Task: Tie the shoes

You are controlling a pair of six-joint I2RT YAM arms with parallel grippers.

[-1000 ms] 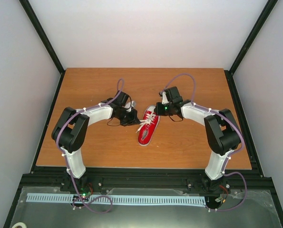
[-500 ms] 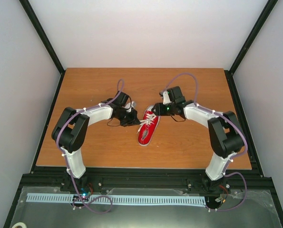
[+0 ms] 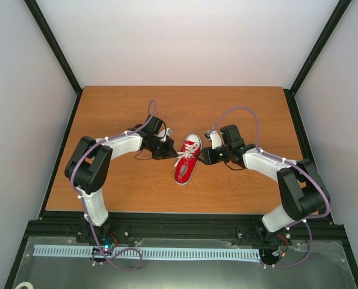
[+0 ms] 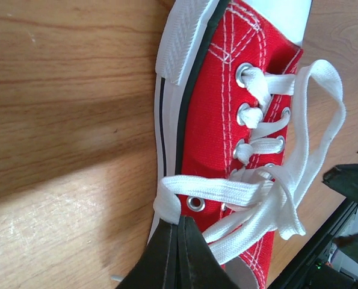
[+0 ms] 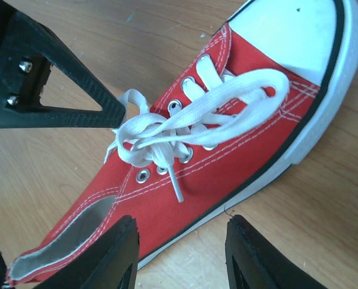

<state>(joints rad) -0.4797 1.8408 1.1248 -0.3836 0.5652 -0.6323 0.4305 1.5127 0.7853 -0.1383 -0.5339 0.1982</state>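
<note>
The red sneaker (image 3: 187,162) lies on the wooden table (image 3: 118,186), white toe cap toward the far side. Its white laces (image 3: 183,155) form a loose tangle over the eyelets. My left gripper (image 3: 170,152) is at the shoe's left side. In the left wrist view it (image 4: 180,221) is shut on a fold of lace (image 4: 166,205) beside the shoe (image 4: 209,120). My right gripper (image 3: 204,158) is at the shoe's right side. In the right wrist view it (image 5: 182,232) is open and empty, its jaws straddling the sole edge of the shoe (image 5: 227,162); a lace loop (image 5: 227,96) lies toward the toe.
The left gripper's black finger (image 5: 58,102) shows in the right wrist view, close to the lace knot. Black frame rails (image 3: 166,220) border the table at the near edge and sides. White walls (image 3: 185,42) stand behind.
My right arm has swung toward the near edge, moving its gripper from the shoe's toe end to its right side. The left gripper and the shoe have stayed put.
</note>
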